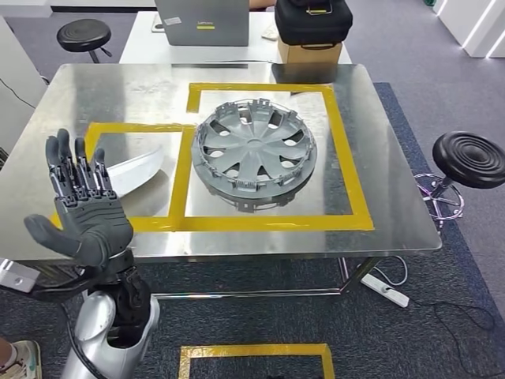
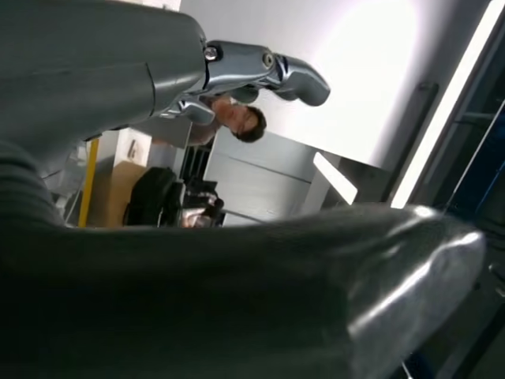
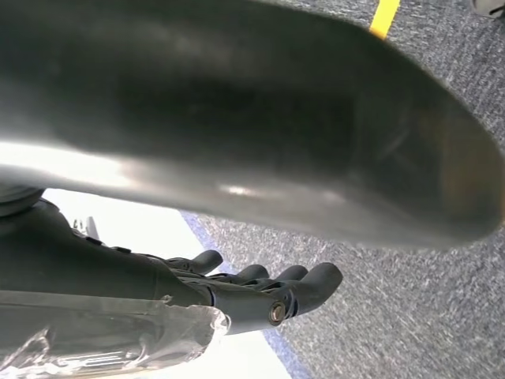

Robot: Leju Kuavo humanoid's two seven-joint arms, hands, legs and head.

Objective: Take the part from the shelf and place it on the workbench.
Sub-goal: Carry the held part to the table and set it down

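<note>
Steel workbench (image 1: 381,213) with yellow tape (image 1: 348,174) carries a hubcap (image 1: 254,151) and white part (image 1: 136,170)

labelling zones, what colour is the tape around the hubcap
Yellow tape frames the grey hubcap; head view.

Wheel cover (image 1: 254,151) lay on the workbench (image 1: 387,213), inside the big taped rectangle (image 1: 348,170). Curved part (image 1: 136,170) lay left of it, in the smaller taped box. Left hand (image 1: 84,207) hovered at the front-left corner. Behind the bench: laptop (image 1: 202,21), prob. a case (image 1: 313,20) to its right. Stool (image 1: 469,160) stood right of the bench.

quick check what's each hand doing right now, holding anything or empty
Left hand: open, fingers spread, holding nothing, raised at the near edge of the workbench.
Right hand: holding nothing, fingers straight and close together; open or closed cannot be told.
</note>
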